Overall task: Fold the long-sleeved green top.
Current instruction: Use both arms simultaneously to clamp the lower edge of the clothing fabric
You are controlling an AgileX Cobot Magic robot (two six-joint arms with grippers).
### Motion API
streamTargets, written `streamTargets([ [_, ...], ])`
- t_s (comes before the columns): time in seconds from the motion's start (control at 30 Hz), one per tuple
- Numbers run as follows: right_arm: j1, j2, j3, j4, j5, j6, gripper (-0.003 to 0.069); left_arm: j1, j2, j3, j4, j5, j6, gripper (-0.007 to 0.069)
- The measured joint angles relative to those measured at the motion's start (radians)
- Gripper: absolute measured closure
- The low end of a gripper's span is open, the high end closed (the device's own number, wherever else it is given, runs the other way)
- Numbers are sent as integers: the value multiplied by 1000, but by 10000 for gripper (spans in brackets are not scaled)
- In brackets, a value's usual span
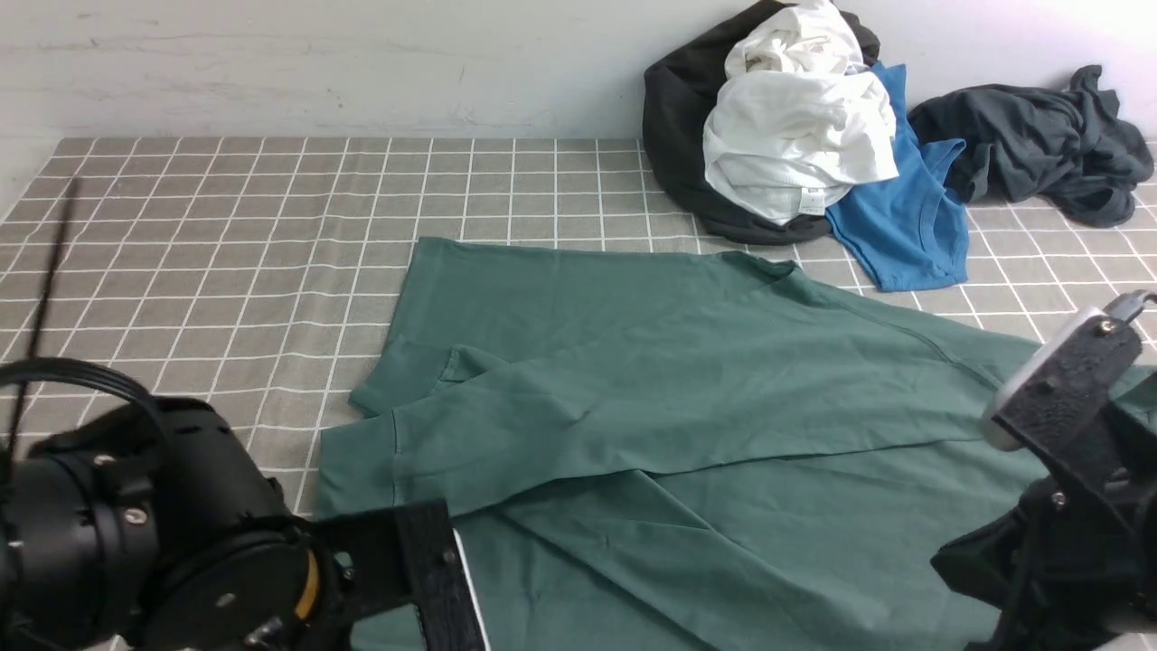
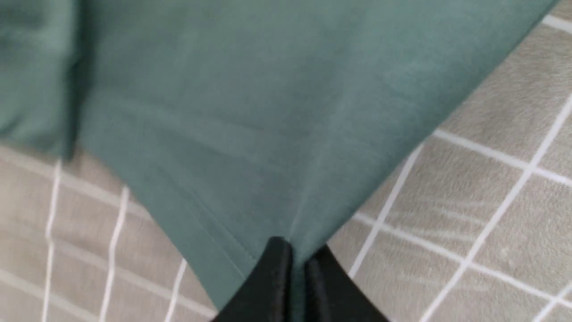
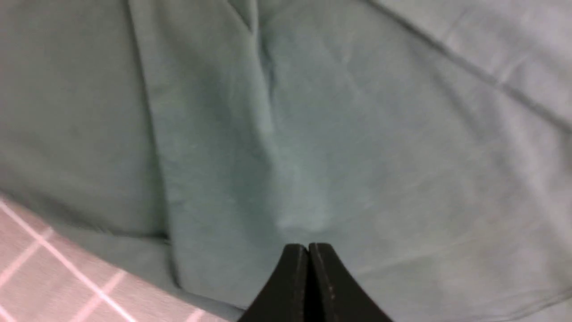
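Grey checked tablecloth [image 1: 226, 226] under a white wall [image 1: 316, 63], heap of other clothes [image 1: 795, 136] at the far right. Top [image 1: 633, 380] spread flat across the middle and near side, at least one sleeve laid over the body with its cuff toward the left edge. Looks early: sleeve in, body folds not yet made, no compact packet.

Left gripper [image 2: 292, 250] clamped tight on a near left corner of the top, cloth drawn to a point between the jaws. Right gripper [image 3: 308, 250] closed tight too, tips held above the right side of the top, small ridge of cloth just ahead. Nothing pinched in it.
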Motion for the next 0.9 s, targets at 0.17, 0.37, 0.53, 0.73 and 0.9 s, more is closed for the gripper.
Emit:
streamTargets([
  [0.17, 0, -26, -2, -171, 135, -24, 566, 110, -80, -4, -37, 119, -12, 622],
  [0.37, 0, 49, 24, -295, 207, 2, 328, 222, -159, -4, -120, 140, -10, 622],
  [0.53, 0, 129, 90, -370, 101, 4, 230, 242, -200, -4, -142, 130, -9, 622],
  [0.73, 0, 253, 148, -460, -99, 4, 267, 242, -221, -4, -145, 118, -9, 622],
  [0.9, 0, 363, 150, -469, -134, 4, 376, 242, -221, -4, -152, 94, -12, 622],
])
